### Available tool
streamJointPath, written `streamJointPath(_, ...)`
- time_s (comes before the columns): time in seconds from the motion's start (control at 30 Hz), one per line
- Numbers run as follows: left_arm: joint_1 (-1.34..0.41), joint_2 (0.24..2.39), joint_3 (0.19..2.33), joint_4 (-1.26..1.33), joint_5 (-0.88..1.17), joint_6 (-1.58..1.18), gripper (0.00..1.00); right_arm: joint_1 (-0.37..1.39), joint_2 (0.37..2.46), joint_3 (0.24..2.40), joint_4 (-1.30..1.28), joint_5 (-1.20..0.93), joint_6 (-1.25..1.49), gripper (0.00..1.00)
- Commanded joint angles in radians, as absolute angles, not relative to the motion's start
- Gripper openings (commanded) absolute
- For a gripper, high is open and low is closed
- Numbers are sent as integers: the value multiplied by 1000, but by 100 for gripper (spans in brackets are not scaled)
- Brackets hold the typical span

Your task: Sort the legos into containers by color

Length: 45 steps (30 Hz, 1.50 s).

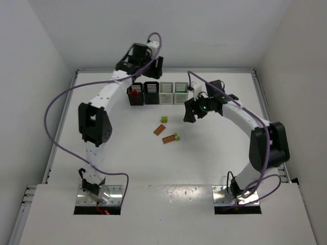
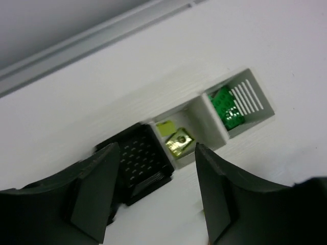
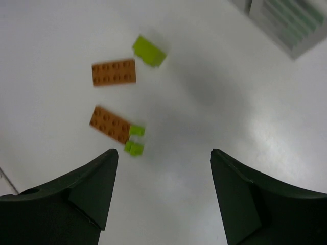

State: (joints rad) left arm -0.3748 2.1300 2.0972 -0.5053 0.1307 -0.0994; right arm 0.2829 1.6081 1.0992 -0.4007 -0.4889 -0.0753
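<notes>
**Legos, loose.** Four groups lie on the white table (image 1: 214, 168), mid-field in the top view.
- A yellow-green brick (image 1: 164, 119) sits alone.
- An orange plate (image 1: 159, 129) lies at its 7 o'clock, apart from it.
- A second orange plate (image 1: 167, 139) lies at 5 o'clock of the first.
- Small yellow-green pieces (image 1: 177, 136) sit at the second plate's 3 o'clock end. In the right wrist view, one touches the plate and one lies just beside it.

**Legos, binned.** The containers (image 1: 158, 93) stand in a touching row at 12 o'clock of the loose pieces. From 9 to 3 o'clock they run two black, then two white.
- Red shows in the end black bin (image 1: 135, 92).
- In the left wrist view, yellow-green bricks (image 2: 176, 139) lie in one white bin (image 2: 180, 161).
- Green bricks (image 2: 227, 109) lie in the neighbouring white bin (image 2: 248, 97).

**Left gripper** (image 2: 155, 153). It hangs over the row with its jaws apart and nothing between them.

**Right gripper** (image 3: 163, 151). It hovers at 2 o'clock of the loose pieces with its jaws wide and empty.
</notes>
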Motion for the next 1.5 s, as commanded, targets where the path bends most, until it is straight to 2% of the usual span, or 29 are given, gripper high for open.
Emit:
streamJointPath(0.0,-267,1840,2014,-463,103,-129,68,325,1760,1271,-322,-529,-23,74)
streamJointPath(0.1,-201,1700,1883,-463,80,-109,69,389,1841,1371,-340,-494,38,75)
streamJointPath(0.3,-89,1523,1683,-451,67,-72,72,501,2008,1500,-374,-404,171,84)
streamJointPath(0.53,32,1437,1572,-451,103,-61,72,549,2107,1583,-399,-206,268,84)
streamJointPath(0.63,55,1427,1548,-451,130,-61,73,558,2126,1592,-399,-126,291,81)
streamJointPath(0.83,93,1417,1483,-431,158,-61,73,568,2177,1601,-396,-117,291,78)
streamJointPath(0.97,114,1408,1465,-422,178,-61,73,577,2198,1601,-396,-117,291,70)
streamJointPath(1.13,135,1399,1445,-411,189,-61,73,577,2207,1611,-387,-126,291,39)
streamJointPath(1.33,135,1367,1352,-387,238,-34,73,577,2136,1602,-400,-152,247,15)
streamJointPath(1.47,144,1321,1270,-377,345,50,73,577,1982,1578,-413,-211,203,13)
